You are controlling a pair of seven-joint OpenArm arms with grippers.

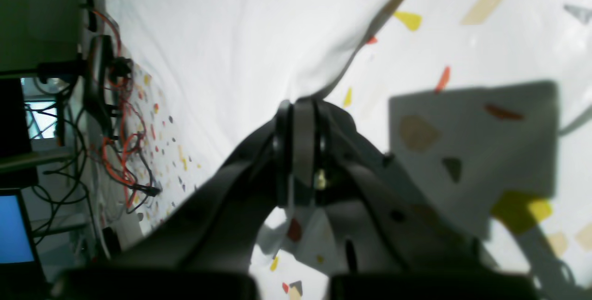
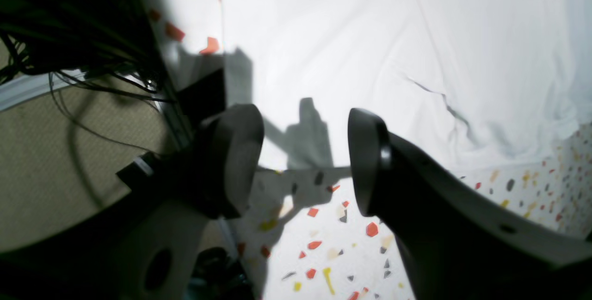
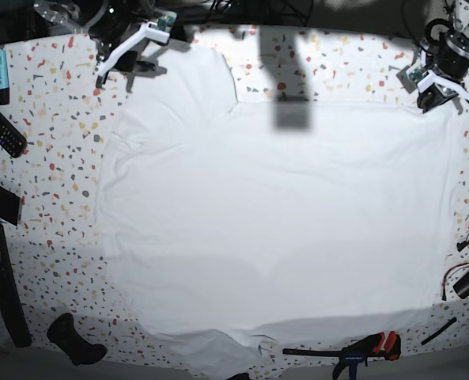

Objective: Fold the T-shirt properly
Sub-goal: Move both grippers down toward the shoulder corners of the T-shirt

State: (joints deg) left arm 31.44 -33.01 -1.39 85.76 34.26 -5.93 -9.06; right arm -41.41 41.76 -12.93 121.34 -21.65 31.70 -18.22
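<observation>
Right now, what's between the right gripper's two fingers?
In the right wrist view, nothing is held in the right gripper: between its fingers show only the T-shirt's edge and the speckled tabletop beyond.

A white table top with red, grey and yellow specks

A big white cloth T-shirt lies flat on it. A black remote control and a black clamp with a red handle lie near the edges.

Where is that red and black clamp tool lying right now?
In the base view, the clamp lies at the bottom right on the speckled table, just below the T-shirt edge.
</observation>
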